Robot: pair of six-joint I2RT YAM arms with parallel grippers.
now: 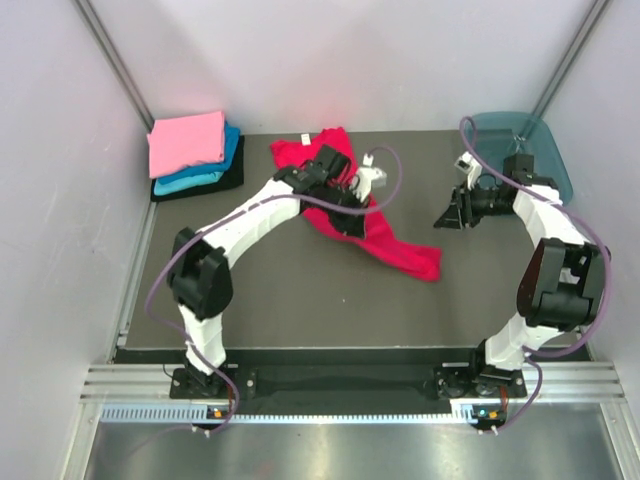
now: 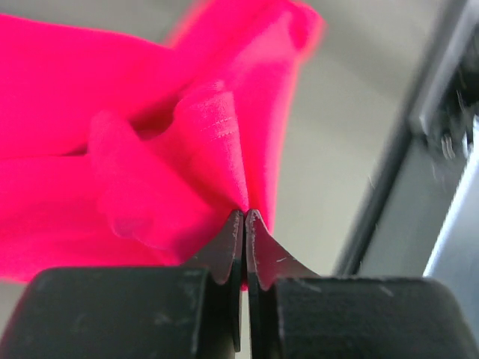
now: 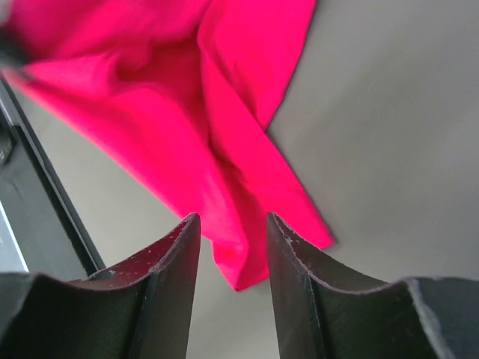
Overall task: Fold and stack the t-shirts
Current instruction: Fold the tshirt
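Note:
The crimson-red t-shirt (image 1: 395,250) lies crumpled across the middle of the table, partly lifted. My left gripper (image 1: 346,217) is shut on a bunched fold of it; in the left wrist view the closed fingertips (image 2: 239,224) pinch the red fabric (image 2: 150,149). My right gripper (image 1: 450,212) hangs open and empty to the right of the shirt. In the right wrist view its gripper (image 3: 232,228) frames a corner of the red shirt (image 3: 224,120) lying below. A folded stack sits at the back left: the pink shirt (image 1: 186,140) on the turquoise one (image 1: 200,178) on the black one (image 1: 232,180).
A translucent teal tub (image 1: 535,135) stands at the back right corner, behind the right arm. White walls close in the table on the left, back and right. A metal rail runs along the near edge (image 1: 340,385).

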